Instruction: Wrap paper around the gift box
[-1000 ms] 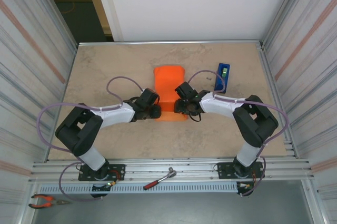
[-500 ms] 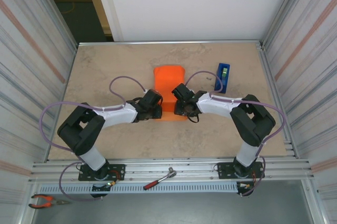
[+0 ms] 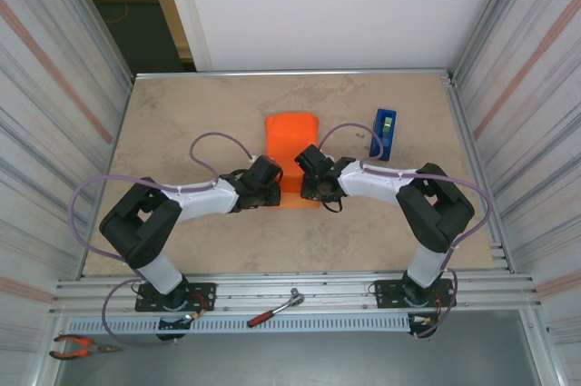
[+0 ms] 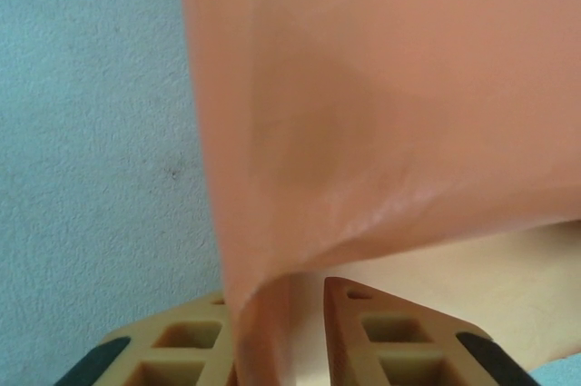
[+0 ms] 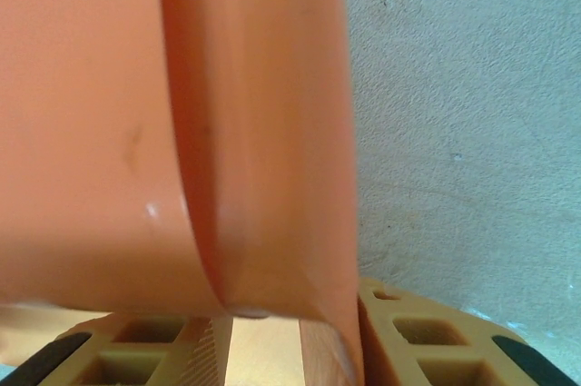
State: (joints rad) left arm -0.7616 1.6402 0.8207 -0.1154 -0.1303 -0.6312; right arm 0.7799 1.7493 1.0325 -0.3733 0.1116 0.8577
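The orange paper [image 3: 290, 143] lies folded in the middle of the table, and the gift box under it is hidden from above. My left gripper [image 3: 270, 188] is at the paper's near left corner, my right gripper [image 3: 310, 188] at its near right corner. In the left wrist view the paper [image 4: 381, 104] hangs down between my left gripper's [image 4: 290, 302] fingers, with a narrow gap still showing. In the right wrist view a fold of paper [image 5: 263, 132] drops into my right gripper [image 5: 290, 315], whose jaws stand partly apart. A pale surface [image 4: 472, 268] shows under the lifted paper edge.
A blue tape dispenser [image 3: 384, 133] stands to the right of the paper. The bare table [image 3: 182, 123] stretches to the left and the far side. Metal walls close in both sides. A ratchet tool [image 3: 277, 306] and pliers [image 3: 77, 346] lie on the near rail.
Both grippers have slid inward onto the paper's near edge, and their jaws have narrowed around it. The near end of the paper is now partly covered by them.
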